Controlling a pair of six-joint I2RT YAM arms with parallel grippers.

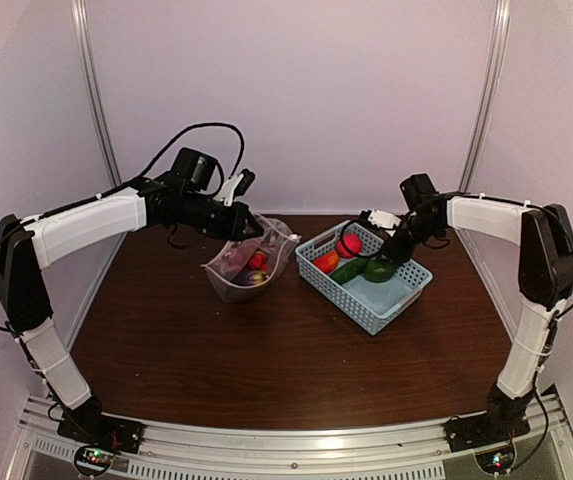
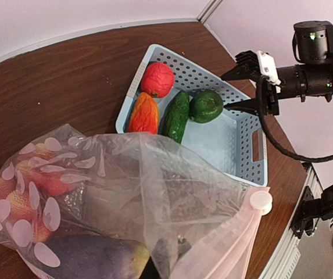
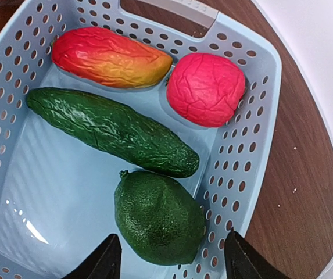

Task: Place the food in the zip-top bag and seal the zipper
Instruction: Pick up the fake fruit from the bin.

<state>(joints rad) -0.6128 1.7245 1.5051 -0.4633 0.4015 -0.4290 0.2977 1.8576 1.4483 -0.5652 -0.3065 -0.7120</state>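
The right gripper [image 3: 172, 247] hangs low inside the light blue basket [image 3: 259, 116] with its fingers spread wide. It holds nothing. The green fruit [image 3: 157, 215] lies straight ahead, and its near end sits between the two fingers with a gap on each side. The fruit is a plump oval whose long axis points roughly away from the gripper, so the jaws would close across its narrower width.

Just beyond it the cucumber [image 3: 111, 131] lies slantwise across the basket floor, one end close against the fruit. Past that, against the far wall, are a red-orange piece [image 3: 111, 58] and a round red piece [image 3: 207, 87]. My judgement is that a short drop and a squeeze are all the next pick needs. The main risk looks to be the cucumber getting nudged.

This arm is clearly the nearer one to what is left of the food. The left gripper [image 1: 249, 228] is at the raised rim of the zip-top bag [image 1: 228, 275]. The film hides its fingers, but the rim rises to it, so I judge it pinched shut on the bag.

The bag stands on the counter [image 1: 266, 360] just beside the basket on its left, mouth up. Inside are an eggplant [image 2: 90, 256] and several red pieces [image 2: 32, 186]. The zipper [image 2: 230, 244] is unsealed, with its slider [image 2: 262, 200] at one end.

No brand, label or readable writing shows anywhere. The bag carries only pale round spots.
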